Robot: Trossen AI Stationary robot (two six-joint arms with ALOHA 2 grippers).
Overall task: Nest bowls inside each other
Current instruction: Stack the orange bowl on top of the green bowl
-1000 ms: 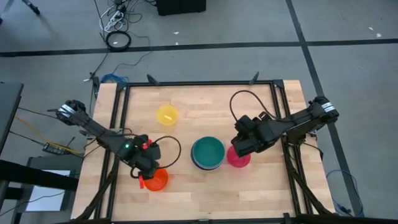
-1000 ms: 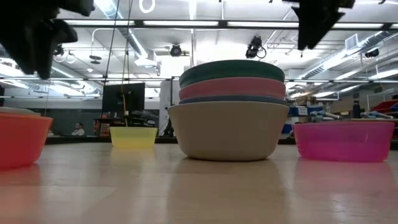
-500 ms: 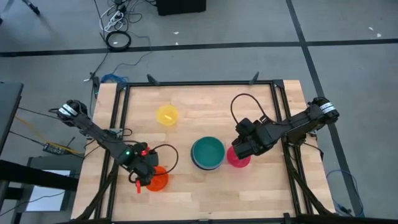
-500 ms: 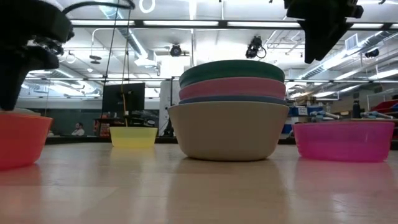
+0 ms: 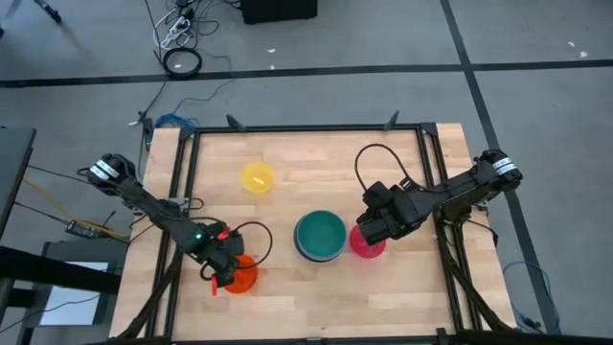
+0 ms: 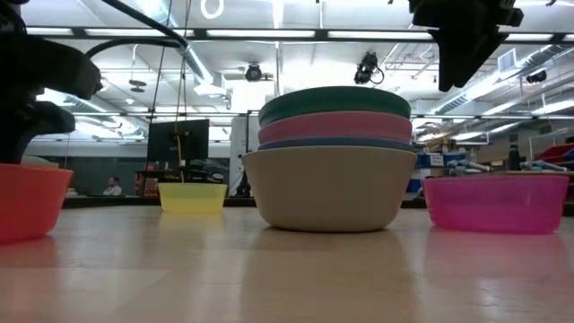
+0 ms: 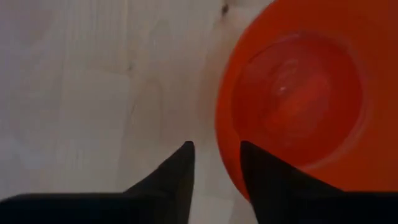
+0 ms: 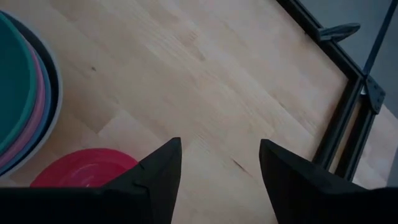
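L gripper [image 7: 216,163] has dropped to orange bowl [image 7: 298,99] at near-left of worktop [image 5: 316,287]; fingers narrowing, straddling near rim, one inside, one outside, not yet clamped. Means orange pick-up starting.

Mid worktop: stack [image 6: 330,157] of grey-white, blue, pink, teal, already nested.

R gripper [image 8: 219,163] hovers above magenta bowl [image 8: 87,167] beside stack, fingers wide, empty, little changed.

Far: yellow bowl [image 5: 257,176] loose, apart.

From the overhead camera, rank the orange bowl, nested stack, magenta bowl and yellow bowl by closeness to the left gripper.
1. Orange bowl, right at the left gripper, front left.
2. Yellow bowl, back left.
3. Nested stack, centre; nearly tied with the yellow.
4. Magenta bowl, right of the stack.
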